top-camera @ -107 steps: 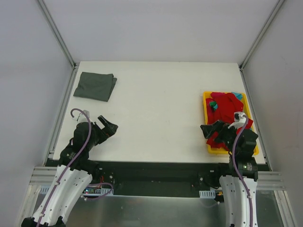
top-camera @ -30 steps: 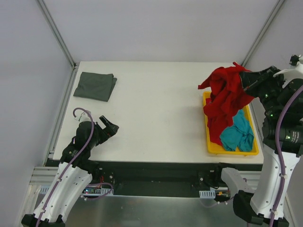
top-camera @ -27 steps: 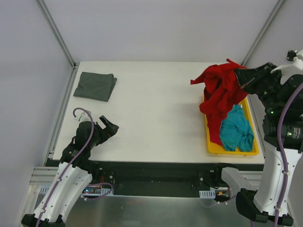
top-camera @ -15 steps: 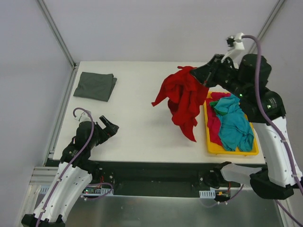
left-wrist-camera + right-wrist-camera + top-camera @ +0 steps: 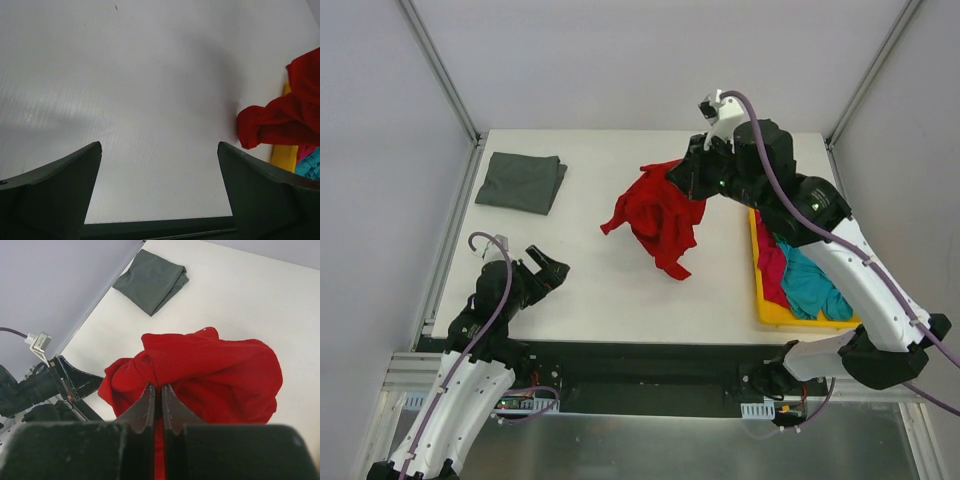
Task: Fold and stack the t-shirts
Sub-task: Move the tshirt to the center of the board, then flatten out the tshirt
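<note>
My right claw (image 5: 687, 180) is clenched on the bright red cloth t-shirt (image 5: 655, 215), its two fingers pressed together in a bunched fold at the top of the garment, as the right wrist view shows (image 5: 156, 390). My left claw (image 5: 552, 272) is released, its fingers spread wide, low over the near left part of the counter with nothing between them. The white flat counter (image 5: 620, 300) carries everything else. At its right edge sits the yellow rectangular plastic tray (image 5: 757, 305). The red t-shirt hangs crumpled from my right claw over the middle of the counter, just left of the tray and clear of it; I cannot tell whether its lowest tip touches the surface. The dark grey cloth t-shirt (image 5: 522, 181) lies folded flat in the far left corner, well apart from both claws. Inside the tray a turquoise cloth t-shirt (image 5: 815, 285) lies rumpled, and a pinkish-red cloth t-shirt (image 5: 770, 262) is bunched beside it along the tray's left wall.
</note>
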Controlling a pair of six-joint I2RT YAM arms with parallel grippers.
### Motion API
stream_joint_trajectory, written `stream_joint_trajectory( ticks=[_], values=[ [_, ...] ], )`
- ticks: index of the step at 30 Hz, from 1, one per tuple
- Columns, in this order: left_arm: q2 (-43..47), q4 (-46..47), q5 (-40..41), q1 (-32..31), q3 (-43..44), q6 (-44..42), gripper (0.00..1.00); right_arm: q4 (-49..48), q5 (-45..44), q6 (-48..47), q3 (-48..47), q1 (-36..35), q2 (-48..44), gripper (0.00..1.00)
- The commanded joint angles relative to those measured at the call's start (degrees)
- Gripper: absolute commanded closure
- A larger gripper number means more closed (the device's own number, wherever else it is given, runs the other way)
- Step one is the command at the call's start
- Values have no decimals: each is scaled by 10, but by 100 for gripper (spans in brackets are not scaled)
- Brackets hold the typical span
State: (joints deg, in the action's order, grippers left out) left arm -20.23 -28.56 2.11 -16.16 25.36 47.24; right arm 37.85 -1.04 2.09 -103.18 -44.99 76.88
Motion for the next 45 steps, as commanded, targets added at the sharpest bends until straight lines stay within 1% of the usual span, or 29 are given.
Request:
stream_joint_trajectory(
  ticks=[1, 2, 5, 9, 11, 12, 13, 14, 15, 16, 18, 21, 22, 24, 26, 30, 33, 35, 39, 41, 42, 45],
  values=[
    [8, -8, 3, -3, 11, 15, 1, -36, -38, -16, 11, -25, 17, 99],
    [9, -11, 3, -3, 12, 18, 1, -52, -39, -31, 28, -30, 20, 99],
    [10, -22, 1, -3, 20, 25, 1, -87, -48, -22, 107, -47, 22, 99],
    [11, -40, 17, -3, 24, 31, 1, -208, -41, 18, 267, -73, 6, 99],
    [9, -49, 31, -3, 22, 39, 1, -242, -42, 23, 320, -82, 14, 97],
    [5, -53, 34, -3, 21, 43, 1, -241, -47, 23, 332, -82, 23, 87],
    [0, -55, 33, -3, 21, 43, 1, -232, -52, 19, 335, -82, 31, 72],
    [-5, -55, 33, -3, 21, 47, 1, -213, -63, 17, 332, -83, 40, 60],
    [-11, -56, 31, -3, 19, 50, 1, -194, -84, 14, 326, -83, 44, 43],
    [-20, -56, 29, -3, 17, 53, 1, -176, -104, 13, 324, -82, 46, 36],
    [-38, -55, 25, -3, 16, 57, 1, -161, -152, 6, 332, -83, 34, 17],
    [-72, -54, 15, -3, 21, 61, 1, -160, -221, 9, 372, -83, -10, 2],
    [-88, -50, 10, -3, 23, 60, 1, -160, -246, 15, 393, -83, -31, 4],
    [-111, -34, 0, -3, 23, 61, 1, -155, -317, 48, 436, -82, -77, 4],
    [-137, -1, -5, -3, 17, 58, 1, -150, -366, 84, 482, -81, -117, 4],
    [-208, 62, -11, -3, 13, 53, 1, -148, -361, 114, 559, -79, -196, 4],
    [-281, 101, -42, -3, 28, 52, 5, -136, -356, 136, 603, -79, -247, 4],
    [-334, 126, -48, -3, 42, 48, 12, -133, -353, 146, 633, -79, -283, 4],
    [-440, 147, -56, -4, 85, 32, 24, -142, -344, 144, 670, -78, -337, 4],
    [-484, 150, -68, -4, 103, 30, 37, -145, -344, 143, 685, -78, -353, 4],
    [-500, 160, -75, -5, 108, 31, 40, -146, -344, 143, 690, -78, -360, 4],
    [-546, 180, -72, -13, 121, 28, 40, -146, -339, 140, 699, -77, -364, 4]
  ],
)
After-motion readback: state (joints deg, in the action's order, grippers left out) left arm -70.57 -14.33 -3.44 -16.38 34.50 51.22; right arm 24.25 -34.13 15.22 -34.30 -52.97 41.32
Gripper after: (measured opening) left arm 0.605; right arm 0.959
